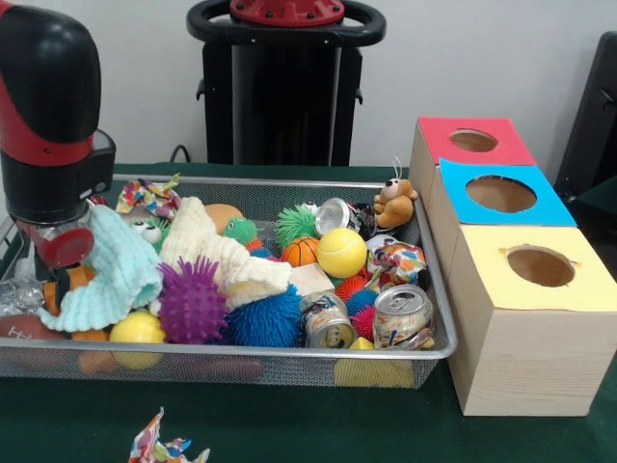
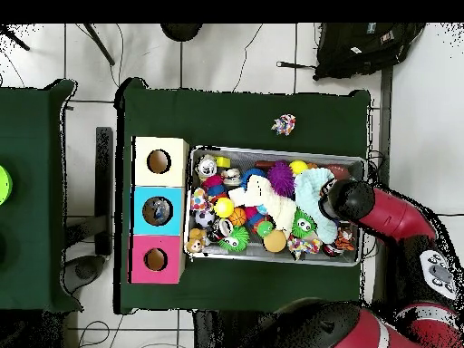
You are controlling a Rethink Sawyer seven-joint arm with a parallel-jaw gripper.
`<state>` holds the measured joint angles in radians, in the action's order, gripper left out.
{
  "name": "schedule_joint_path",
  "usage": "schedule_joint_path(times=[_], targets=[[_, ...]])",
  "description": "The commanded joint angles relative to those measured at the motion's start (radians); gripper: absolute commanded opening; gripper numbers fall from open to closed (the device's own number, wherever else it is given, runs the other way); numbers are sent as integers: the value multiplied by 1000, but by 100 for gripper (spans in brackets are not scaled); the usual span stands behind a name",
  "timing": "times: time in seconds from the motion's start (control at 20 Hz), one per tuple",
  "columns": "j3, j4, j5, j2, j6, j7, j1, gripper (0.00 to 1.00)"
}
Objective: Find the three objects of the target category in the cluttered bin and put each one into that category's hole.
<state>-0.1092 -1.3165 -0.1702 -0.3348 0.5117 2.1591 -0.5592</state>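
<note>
A wire mesh bin (image 1: 439, 328) (image 2: 276, 150) holds a dense heap of toys. Three metal cans show at its right side: one upright (image 1: 402, 315), one on its side (image 1: 326, 321), one tipped at the back (image 1: 337, 214). Among them lie a yellow ball (image 1: 341, 253), a small basketball (image 1: 300, 252), purple (image 1: 192, 301) and blue (image 1: 265, 323) spiky balls, a mint cloth (image 1: 111, 270), a cream cloth (image 1: 217, 256) and a brown plush (image 1: 393, 204). My gripper (image 1: 60, 258) reaches down into the bin's left end beside the mint cloth; its tips are hidden. In the overhead view the arm (image 2: 352, 199) covers it.
Three wooden boxes with round holes stand right of the bin: yellow-topped (image 1: 540, 266) (image 2: 159, 161), blue-topped (image 1: 500, 194) (image 2: 157, 211), red-topped (image 1: 473, 141) (image 2: 155, 259). A colourful crumpled piece (image 1: 164, 449) (image 2: 285, 124) lies on the green tablecloth outside the bin.
</note>
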Motion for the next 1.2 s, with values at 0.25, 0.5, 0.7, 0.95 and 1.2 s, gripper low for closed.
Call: schedule_joint_path(times=[0.25, 0.5, 0.7, 0.95, 1.2], targets=[[48, -72, -8, -31, -9, 31, -25, 100], [50, -61, -12, 2, -36, 43, -32, 100], [38, -71, -10, -16, -17, 50, -26, 100], [46, -60, -3, 9, -27, 62, -24, 100], [56, -37, 0, 45, -39, 62, -29, 100]])
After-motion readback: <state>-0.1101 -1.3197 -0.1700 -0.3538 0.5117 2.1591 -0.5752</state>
